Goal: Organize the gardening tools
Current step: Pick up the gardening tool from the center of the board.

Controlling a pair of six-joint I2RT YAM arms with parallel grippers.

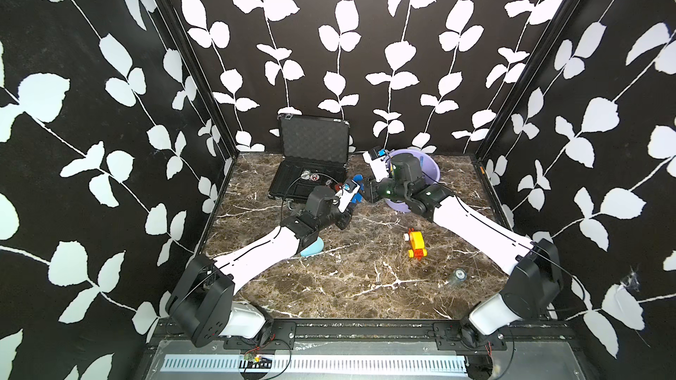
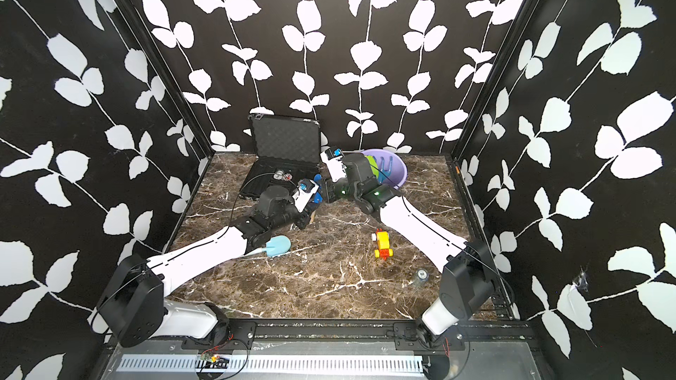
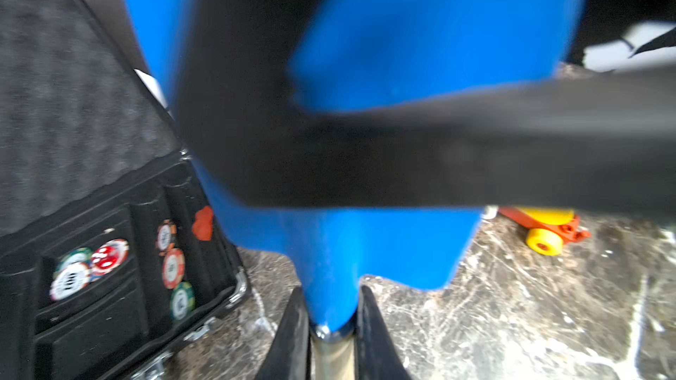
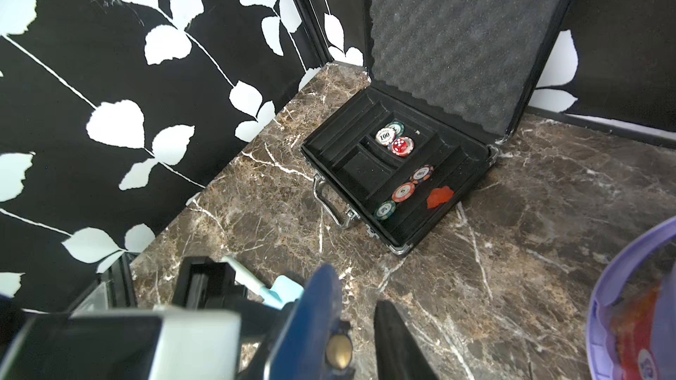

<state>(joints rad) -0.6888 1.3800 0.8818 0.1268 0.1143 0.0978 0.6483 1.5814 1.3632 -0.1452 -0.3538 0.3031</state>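
While the left end effector [image 3: 331,292] pinches the blue shovel [image 3: 420,31] by its neck above the counter [image 1: 365,268], the right end effector [image 4: 353,316] straddles the blade with a gap showing; it should clamp firmly before the left releases.

Just left of the left end effector [image 3: 333,327], and ahead of the right end effector [image 4: 353,341], an open black poker-chip case [image 4: 420,191] sits on the marble worktop [image 4: 512,250], its foam-lined lid [image 4: 468,31] upright. Its tray holds a white chip [image 4: 385,137] overlapping a green chip [image 4: 395,127], a red die [image 4: 400,147], a row of three chips [image 4: 403,191] and an orange-red scrap [image 4: 439,197]. A lavender basin [image 1: 432,172] stands just right of the right end effector. A yellow-and-red toy vehicle [image 1: 417,244] and a small clear jar lie well apart from both.
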